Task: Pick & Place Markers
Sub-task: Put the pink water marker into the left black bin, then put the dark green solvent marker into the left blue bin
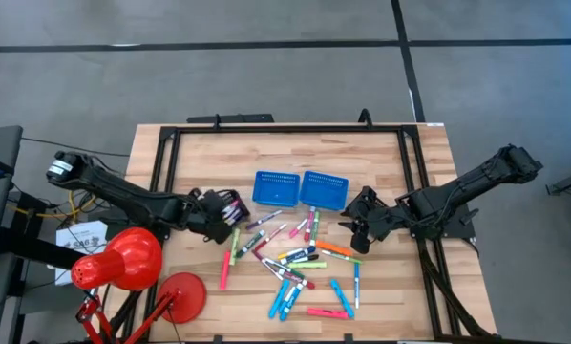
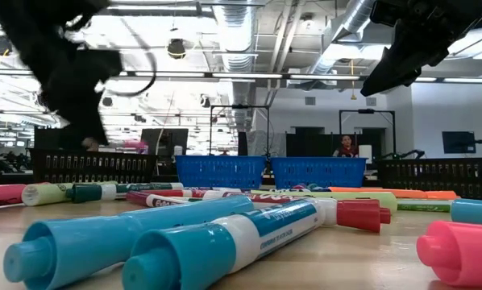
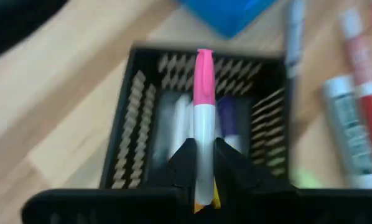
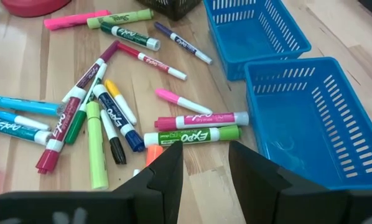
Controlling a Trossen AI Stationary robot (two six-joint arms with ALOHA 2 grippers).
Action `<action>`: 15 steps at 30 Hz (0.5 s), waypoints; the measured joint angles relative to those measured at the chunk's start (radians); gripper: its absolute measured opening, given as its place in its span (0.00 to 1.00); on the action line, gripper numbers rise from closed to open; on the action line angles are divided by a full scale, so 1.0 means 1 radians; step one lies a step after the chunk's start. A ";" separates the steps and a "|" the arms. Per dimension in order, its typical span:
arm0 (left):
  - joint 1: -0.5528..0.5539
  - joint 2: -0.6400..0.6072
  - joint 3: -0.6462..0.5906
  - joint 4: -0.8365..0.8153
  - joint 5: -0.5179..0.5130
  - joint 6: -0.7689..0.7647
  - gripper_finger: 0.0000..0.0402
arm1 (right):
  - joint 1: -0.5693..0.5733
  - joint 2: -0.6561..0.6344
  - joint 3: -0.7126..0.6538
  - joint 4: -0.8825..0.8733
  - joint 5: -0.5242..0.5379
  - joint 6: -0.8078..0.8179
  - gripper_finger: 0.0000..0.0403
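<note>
Several capped markers [image 1: 300, 258] in pink, blue, green, orange and red lie scattered flat on the wooden table, as the right wrist view also shows [image 4: 111, 124]. My left gripper [image 1: 217, 215] is over a small black perforated tray [image 3: 142, 106] and is shut on a pink-capped white marker [image 3: 203, 93]. Other markers lie inside that tray [image 3: 173, 124]. My right gripper [image 4: 206, 165] is open above the right side of the marker heap [image 1: 357, 225] and touches nothing. The green marker [image 4: 192, 135] lies just ahead of its fingers. My left gripper pinches the pink-capped marker between its two fingers [image 3: 185, 163] on the white barrel [image 3: 203, 134], toward the end away from the cap. The marker lies along the fingers, with the pink cap [image 3: 204, 74] pointing forward. It is lifted clear above the black tray's opening.
Two blue perforated baskets [image 1: 276, 188] [image 1: 324, 189] stand side by side just beyond the markers. A red lamp [image 1: 123, 260] and its red base [image 1: 182, 294] stand at the table's near left. A black frame [image 1: 285, 131] runs round the table's edges.
</note>
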 joint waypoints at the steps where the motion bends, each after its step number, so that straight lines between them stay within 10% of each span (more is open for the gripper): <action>1: 0.000 -0.003 -0.026 0.002 0.005 -0.022 0.10 | 0.000 0.000 0.000 0.000 0.000 0.000 0.29; 15: 0.000 -0.005 -0.089 0.055 0.039 -0.053 0.25 | 0.000 0.000 0.000 0.004 0.000 0.000 0.29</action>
